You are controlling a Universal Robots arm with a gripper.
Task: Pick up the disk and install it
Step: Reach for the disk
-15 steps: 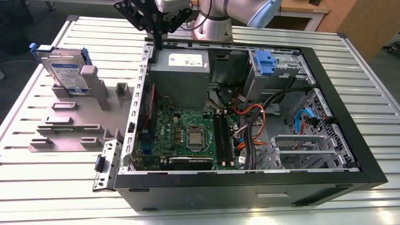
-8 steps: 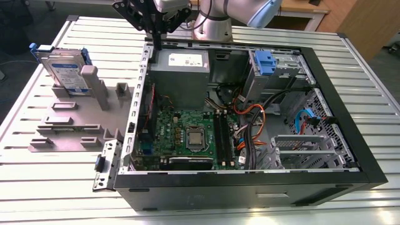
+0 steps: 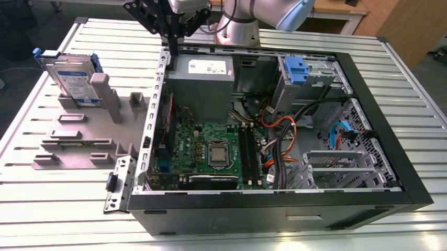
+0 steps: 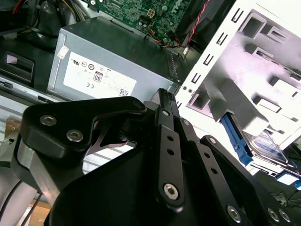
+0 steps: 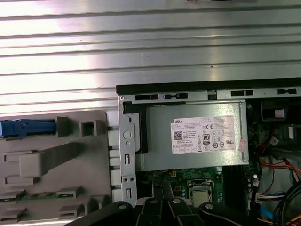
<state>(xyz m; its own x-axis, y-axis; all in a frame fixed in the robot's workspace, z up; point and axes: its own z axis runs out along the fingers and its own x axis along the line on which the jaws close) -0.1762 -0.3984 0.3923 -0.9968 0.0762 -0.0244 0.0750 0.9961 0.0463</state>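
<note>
The pincer (image 3: pixel 172 32) hangs above the back corner of an open computer case (image 3: pixel 279 201), its fingers pressed together with nothing between them; in the second wrist view the black links meet at the pincer's (image 4: pixel 164 94) tip.

Closest below the pincer lies the grey power supply (image 3: pixel 202 78), its white sticker facing up in both wrist views (image 4: pixel 101 77) (image 5: pixel 202 134). The case's pale metal side wall (image 5: pixel 127 155) runs just beside that box. A little farther from the pincer, deeper in the case, sits the green motherboard (image 3: pixel 209 151).

Out past the side wall, away from the pincer, a grey holder (image 3: pixel 77 136) with slots and posts lies flat on the slatted metal counter (image 3: pixel 56 209). The disk (image 3: pixel 73 78) stands on edge in the holder's far slot, well apart from the pincer and untouched. It is close to upright, leaning slightly, its labelled face turned toward the exterior camera. The blue carrier caps its top edge, seen in the first wrist view as a level blue strip (image 5: pixel 26 128). That edge runs crosswise to the case wall, so one narrow end points back at the case. Whether the long axis lies along that edge or stands upright, I cannot tell.

Farthest on the other side of the pincer, a blue latch piece (image 3: pixel 297 70) sits in the case's drive bay.
</note>
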